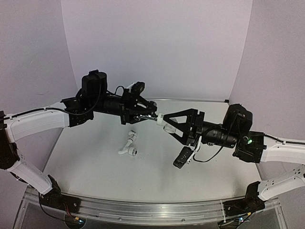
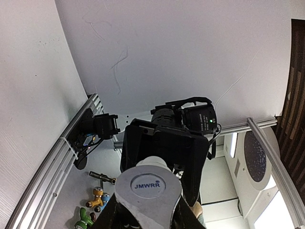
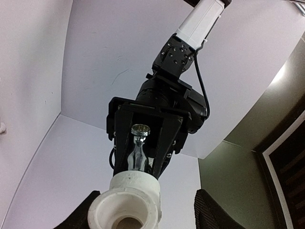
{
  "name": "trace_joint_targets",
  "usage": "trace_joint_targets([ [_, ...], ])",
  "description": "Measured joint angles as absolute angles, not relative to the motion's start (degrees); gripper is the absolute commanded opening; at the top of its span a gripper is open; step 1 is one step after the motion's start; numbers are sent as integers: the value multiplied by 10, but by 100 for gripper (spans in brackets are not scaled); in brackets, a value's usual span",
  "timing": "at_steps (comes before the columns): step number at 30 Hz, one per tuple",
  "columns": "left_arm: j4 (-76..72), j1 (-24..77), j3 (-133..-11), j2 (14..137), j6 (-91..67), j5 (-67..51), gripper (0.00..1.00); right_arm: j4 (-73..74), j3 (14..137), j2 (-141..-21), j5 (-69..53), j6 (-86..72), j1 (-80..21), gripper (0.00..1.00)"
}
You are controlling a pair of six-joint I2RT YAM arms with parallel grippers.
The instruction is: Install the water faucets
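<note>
My left gripper [image 1: 149,116] is shut on the chrome water faucet [image 1: 151,116], held in the air above the table's middle. In the left wrist view its grey lever handle [image 2: 148,188] fills the space between my fingers. A short white elbow fitting [image 1: 165,122] sits on the faucet's stem. The right wrist view shows the chrome body [image 3: 139,152] rising out of the elbow [image 3: 128,200]. My right gripper [image 1: 167,123] stands around the elbow. Its left finger [image 3: 78,217] lies against the fitting, while the right finger [image 3: 217,210] is apart from it, so the jaws are open.
A longer white bent pipe piece [image 1: 128,146] lies on the table [image 1: 95,162] in front of the left gripper. The right arm's black camera housing [image 1: 182,157] is by its gripper, high above the table. Small orange, blue and green toy figures show at the lower left of the left wrist view.
</note>
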State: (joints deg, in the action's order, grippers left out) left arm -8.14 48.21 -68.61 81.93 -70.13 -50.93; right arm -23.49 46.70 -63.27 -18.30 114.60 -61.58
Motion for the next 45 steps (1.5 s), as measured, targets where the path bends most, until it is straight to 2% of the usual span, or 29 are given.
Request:
trace_joint_targets([
  [5, -43, 482, -691, 819, -662, -490, 0, -186, 477, -626, -174, 1122, -627, 62],
  [15, 9, 482, -702, 819, -604, -460, 0, -126, 548, -624, -144, 953, -650, 61],
  [25, 16, 482, -702, 817, -569, -458, 0, -115, 614, -660, -48, 795, -653, 59],
  [29, 16, 482, -702, 816, -568, -457, 0, -93, 625, -674, -28, 753, -653, 66],
  [38, 15, 474, -702, 813, -572, -438, 0, 82, 775, -668, -108, 630, -652, 96],
  [45, 7, 465, -701, 810, -585, -449, 0, 171, 753, -665, -93, 646, -653, 98],
])
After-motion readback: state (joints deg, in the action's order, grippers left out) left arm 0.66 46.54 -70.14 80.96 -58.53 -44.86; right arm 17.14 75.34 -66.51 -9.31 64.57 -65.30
